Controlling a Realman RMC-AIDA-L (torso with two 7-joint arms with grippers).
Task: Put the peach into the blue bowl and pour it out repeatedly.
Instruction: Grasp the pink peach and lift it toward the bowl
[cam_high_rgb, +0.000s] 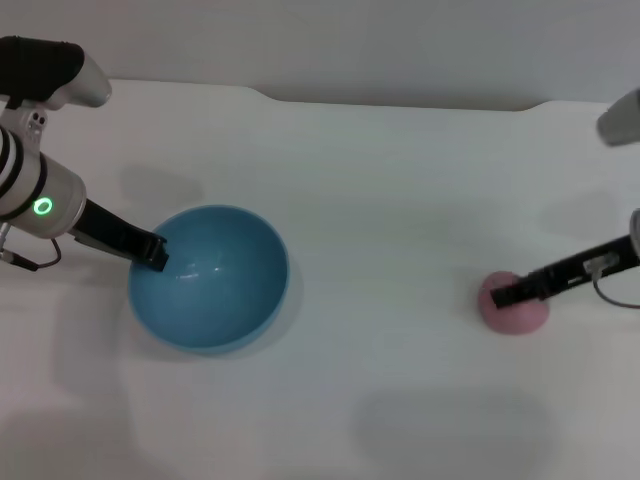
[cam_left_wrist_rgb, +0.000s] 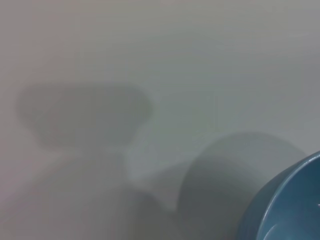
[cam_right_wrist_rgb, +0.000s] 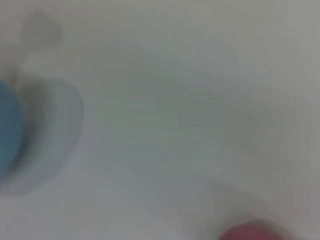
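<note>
The small round matte pink peach (cam_high_rgb: 514, 310) lies on the white counter (cam_high_rgb: 400, 200) at our right side, well apart from the round deep light-blue plastic bowl (cam_high_rgb: 215, 290), which stands upright at our left side and is empty. Our right pincer (cam_high_rgb: 503, 296) is at the peach and its dark tip lies across the top of the fruit. We cannot tell whether the fingers are closed on the peach or only touch it. In the right wrist view only a pink edge of the peach (cam_right_wrist_rgb: 250, 232) shows. Our left pincer (cam_high_rgb: 155, 250) is at the far-left rim of the bowl; it seems to pinch the rim, but we cannot tell this surely.

We judge that the peach can roll away if the right pincer closes off its middle, because the fruit is round and smooth. If the grip is too shallow, the peach may drop during the long way to the bowl. If the left pincer pulls on the rim, the bowl may tip.

The peach is nearly a ball, so it has no clear long axis. We cannot see its stem, so we cannot say where it points.
</note>
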